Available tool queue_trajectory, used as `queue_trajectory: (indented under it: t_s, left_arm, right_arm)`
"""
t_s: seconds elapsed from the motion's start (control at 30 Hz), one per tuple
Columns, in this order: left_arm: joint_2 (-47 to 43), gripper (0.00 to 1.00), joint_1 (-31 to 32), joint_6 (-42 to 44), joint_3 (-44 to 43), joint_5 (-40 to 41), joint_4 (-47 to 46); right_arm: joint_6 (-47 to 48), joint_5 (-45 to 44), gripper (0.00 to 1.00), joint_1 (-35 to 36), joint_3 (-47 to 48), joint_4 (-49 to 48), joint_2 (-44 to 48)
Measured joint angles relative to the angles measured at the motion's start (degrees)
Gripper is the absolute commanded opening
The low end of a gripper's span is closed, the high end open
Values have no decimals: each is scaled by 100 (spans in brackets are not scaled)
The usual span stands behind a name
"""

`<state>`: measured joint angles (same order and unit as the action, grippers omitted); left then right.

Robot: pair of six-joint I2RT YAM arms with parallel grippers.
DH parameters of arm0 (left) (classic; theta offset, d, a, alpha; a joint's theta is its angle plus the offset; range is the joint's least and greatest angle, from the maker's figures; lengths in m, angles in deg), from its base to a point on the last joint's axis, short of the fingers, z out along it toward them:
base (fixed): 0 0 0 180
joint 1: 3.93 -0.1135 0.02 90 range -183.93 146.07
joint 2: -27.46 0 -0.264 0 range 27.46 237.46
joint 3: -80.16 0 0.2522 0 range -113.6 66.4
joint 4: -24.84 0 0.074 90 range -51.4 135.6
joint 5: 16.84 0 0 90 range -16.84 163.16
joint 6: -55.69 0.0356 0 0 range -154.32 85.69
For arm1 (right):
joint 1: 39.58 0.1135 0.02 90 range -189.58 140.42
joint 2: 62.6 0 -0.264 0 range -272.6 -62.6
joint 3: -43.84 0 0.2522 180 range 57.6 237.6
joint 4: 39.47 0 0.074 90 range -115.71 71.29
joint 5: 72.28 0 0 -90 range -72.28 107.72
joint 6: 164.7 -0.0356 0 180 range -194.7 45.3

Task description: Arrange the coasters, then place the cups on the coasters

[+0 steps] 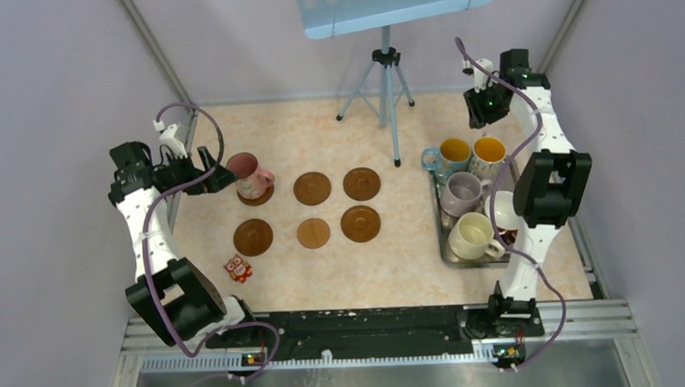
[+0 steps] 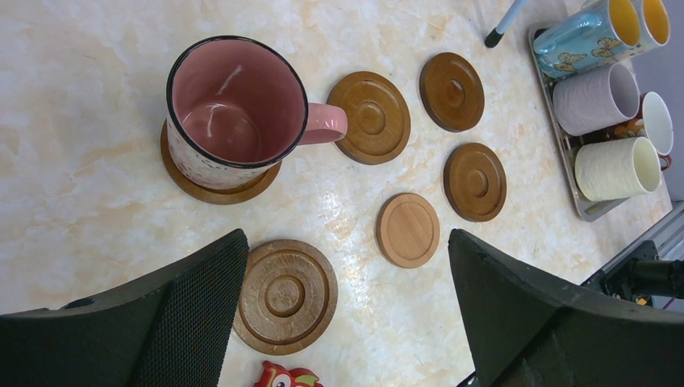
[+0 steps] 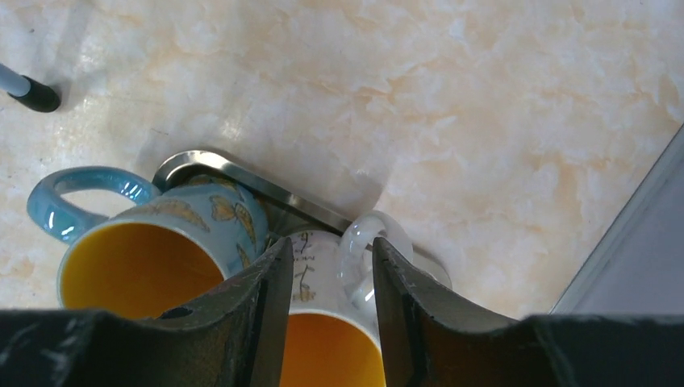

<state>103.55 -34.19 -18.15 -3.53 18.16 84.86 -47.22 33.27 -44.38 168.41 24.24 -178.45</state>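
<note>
Currently the six coasters [image 1: 362,183] lie in two rows of three on the left half of the table [image 1: 393,269], seen from above. The pink mug [image 1: 251,174] stands upright on the coaster at the group's 10 o'clock corner, its handle pointing to 3 o'clock. The other five discs are bare, with the lighter coaster [image 1: 314,233] at the group's 6 o'clock.

The left claw [image 2: 347,235] hovers just at 9 o'clock of the pink mug, jaws spread wide and holding nothing.

At the table's 3 o'clock the steel tray [image 1: 442,233] carries five mugs. The blue mug [image 1: 448,155] and white-patterned mug [image 1: 487,154] are at its 12 o'clock end. The lavender-grey mug [image 1: 462,192] and red mug [image 1: 501,209] are in the middle, and the cream mug [image 1: 474,234] is at 6 o'clock.

The right claw [image 3: 329,242] sits above the white-patterned mug, jaws partway closed with nothing between them.

A red owl figure [image 1: 237,268] sits at 7 o'clock of the coasters.
</note>
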Motion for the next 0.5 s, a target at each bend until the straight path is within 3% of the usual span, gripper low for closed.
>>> queue_trajectory:
  t_s: [0.5]
  left_arm:
    - [-9, 99, 0, -83, 92, -20, -83]
  right_arm:
    - [415, -612, 38, 138, 562, 570, -723]
